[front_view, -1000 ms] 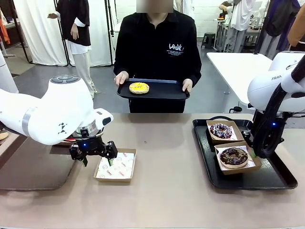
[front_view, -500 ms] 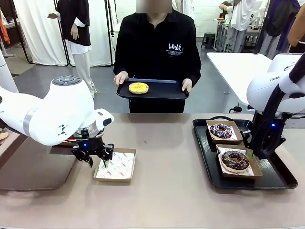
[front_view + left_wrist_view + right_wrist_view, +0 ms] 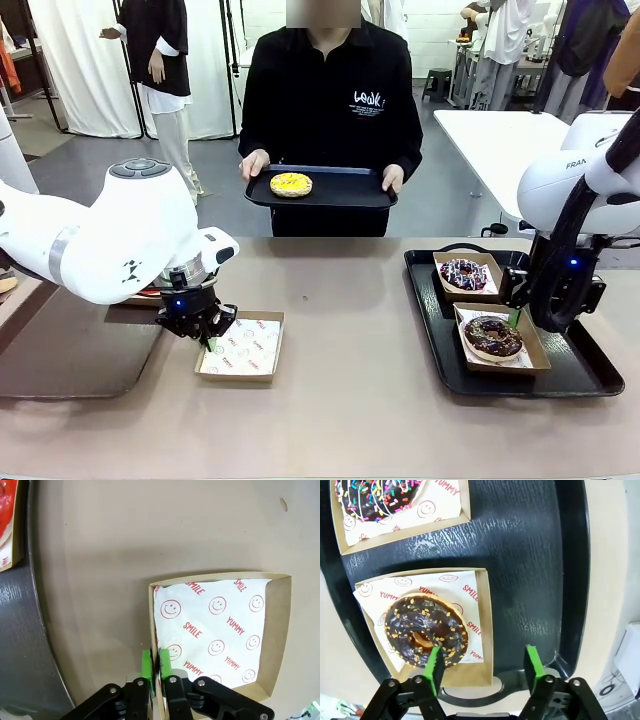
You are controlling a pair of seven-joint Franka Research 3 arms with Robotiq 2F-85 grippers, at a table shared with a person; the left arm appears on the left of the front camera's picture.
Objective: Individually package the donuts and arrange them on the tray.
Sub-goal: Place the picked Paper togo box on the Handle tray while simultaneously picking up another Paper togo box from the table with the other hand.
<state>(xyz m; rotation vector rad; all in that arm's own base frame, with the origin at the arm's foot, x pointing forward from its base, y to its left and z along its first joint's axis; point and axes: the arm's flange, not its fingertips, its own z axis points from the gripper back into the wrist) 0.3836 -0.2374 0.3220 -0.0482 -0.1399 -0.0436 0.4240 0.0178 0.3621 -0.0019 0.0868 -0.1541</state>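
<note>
We are seeing our left gripper (image 3: 155, 666) pinching the empty box (image 3: 220, 635) wall on the beige table (image 3: 350, 380); our right gripper (image 3: 485, 666) is hovering spread above the chocolate donut (image 3: 426, 629), boxed on the black tray (image 3: 530, 555).

front: fixed, faces person across table (image 3: 350, 400) | left wrist: close above empty box (image 3: 220, 630), shared with front | right wrist: close above tray (image 3: 530, 580)
</note>
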